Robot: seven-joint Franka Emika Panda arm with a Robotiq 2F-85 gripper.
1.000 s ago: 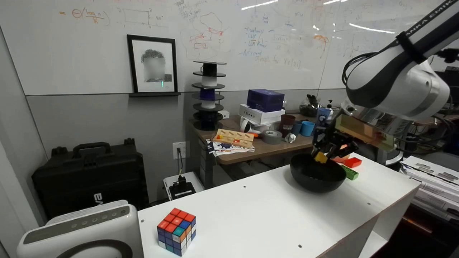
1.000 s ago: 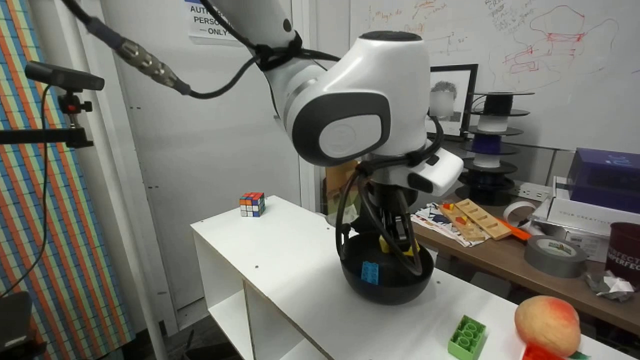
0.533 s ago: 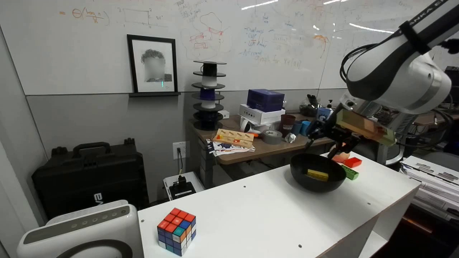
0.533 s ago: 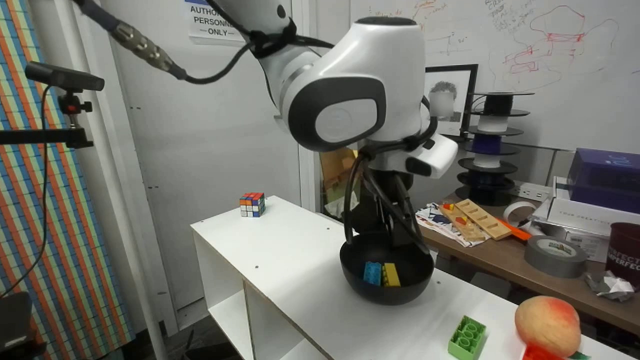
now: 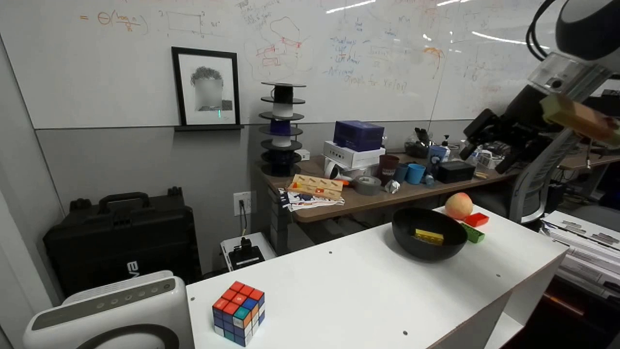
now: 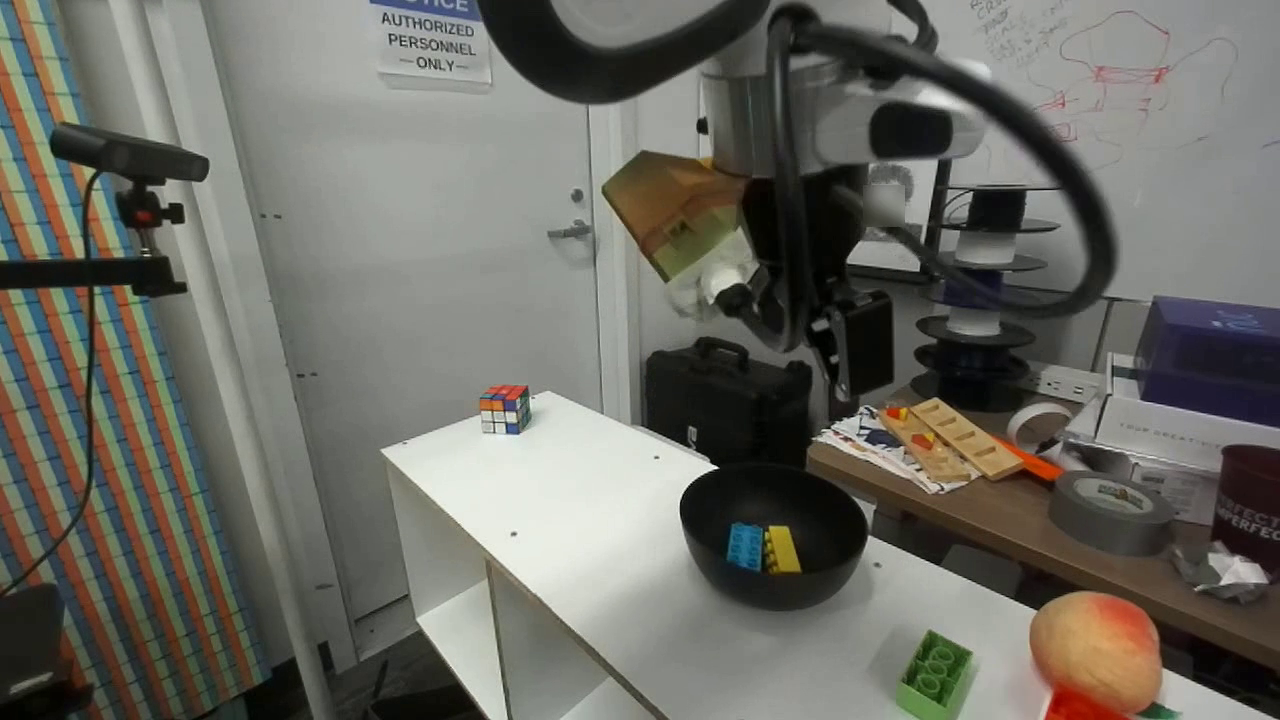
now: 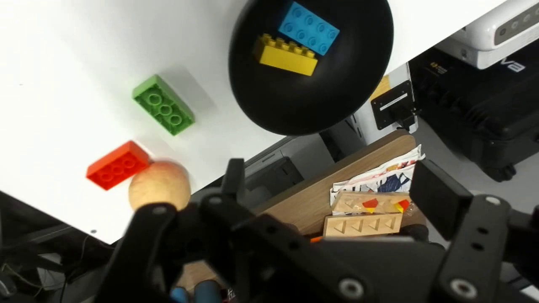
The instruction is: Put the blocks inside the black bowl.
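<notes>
Wrist view: the gripper (image 7: pixel 330 179) stands wide open, nothing between its fingers (image 7: pixel 440 198), well above the white shelf top (image 7: pixel 63 88). Inside the black bowl (image 7: pixel 320 101), a blue block (image 7: pixel 309 28) and a yellow block (image 7: pixel 288 59) lie side by side. The green block (image 7: pixel 163 105), likely the next target, lies up and left of the finger gap in this view, between the bowl and the red block (image 7: pixel 118 165); its long axis slants to the closing line, so the wrist probably must turn to take its narrow sides. Nearer the shelf top's end edge, the red block sits against or just beside the peach-orange ball (image 7: pixel 160 183).
</notes>
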